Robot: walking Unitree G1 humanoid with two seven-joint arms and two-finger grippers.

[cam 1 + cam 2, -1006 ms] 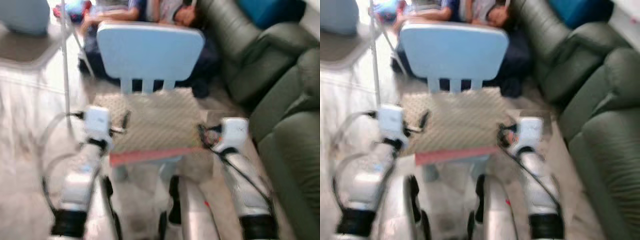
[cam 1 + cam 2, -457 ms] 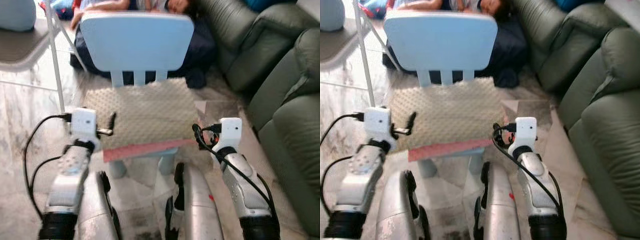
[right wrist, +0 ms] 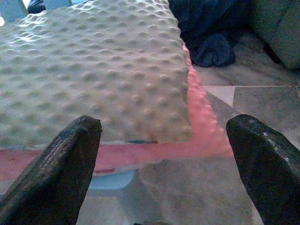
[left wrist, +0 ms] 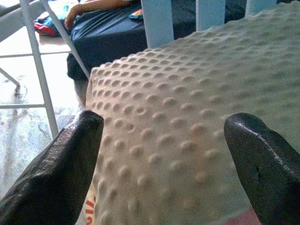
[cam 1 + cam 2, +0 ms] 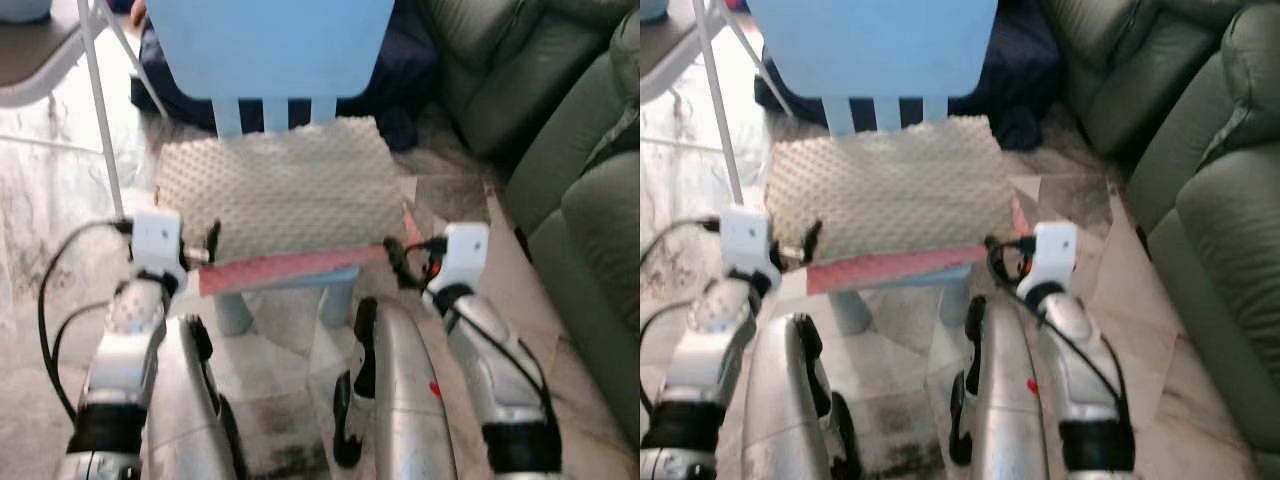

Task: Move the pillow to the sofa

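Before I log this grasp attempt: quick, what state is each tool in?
Left tool: open, holding nothing, at the bumpy beige pillow.
Right tool: open, holding nothing, at its corner.

Light-blue chair on marble floor, person's hand beyond.

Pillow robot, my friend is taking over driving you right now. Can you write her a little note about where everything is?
Left pincer: open, at the pillow's left front corner, not gripping.
Right pincer: open, at its right front corner, not gripping.
The pillow lies on the blue chair, over a pink layer.
The sofa is on the right.
Done: both arms lined up.
Left: grip, lift, carry to the sofa.
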